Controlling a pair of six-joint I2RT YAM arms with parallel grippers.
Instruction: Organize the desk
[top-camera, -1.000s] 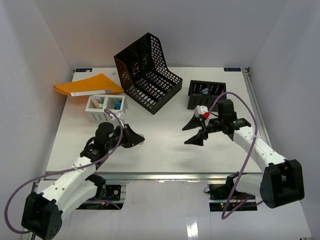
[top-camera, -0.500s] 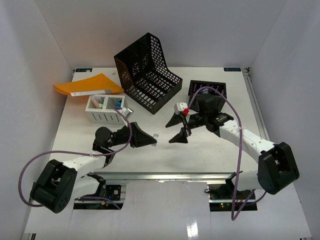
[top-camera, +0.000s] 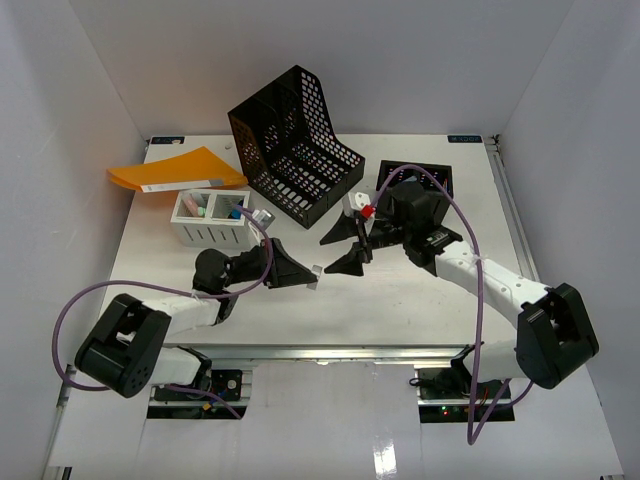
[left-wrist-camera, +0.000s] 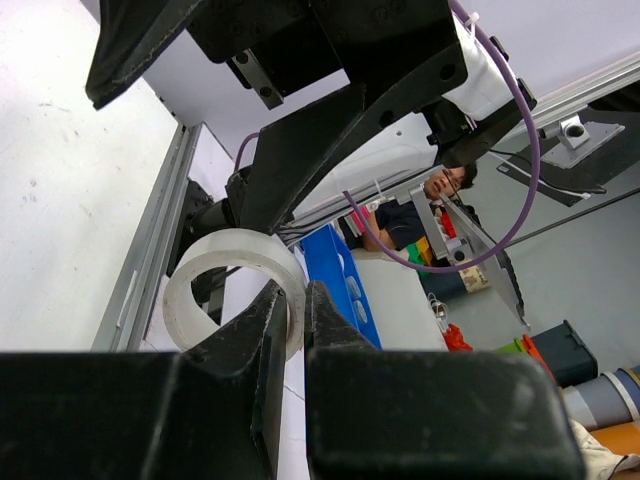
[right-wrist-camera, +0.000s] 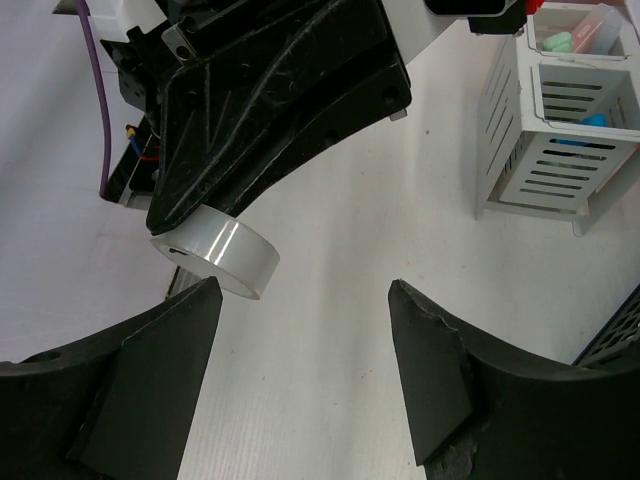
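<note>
I am pinching a clear tape roll (right-wrist-camera: 215, 250) between the narrow fingers of my left gripper (top-camera: 305, 272), high over the middle of the desk (top-camera: 420, 300). Bare white surface is stretching from there to the front rail. My left arm is raised and reaching rightward. My right gripper (top-camera: 342, 250) is spreading wide, facing the roll from just beside it, with the black file rack (top-camera: 295, 150) standing close behind.
</note>
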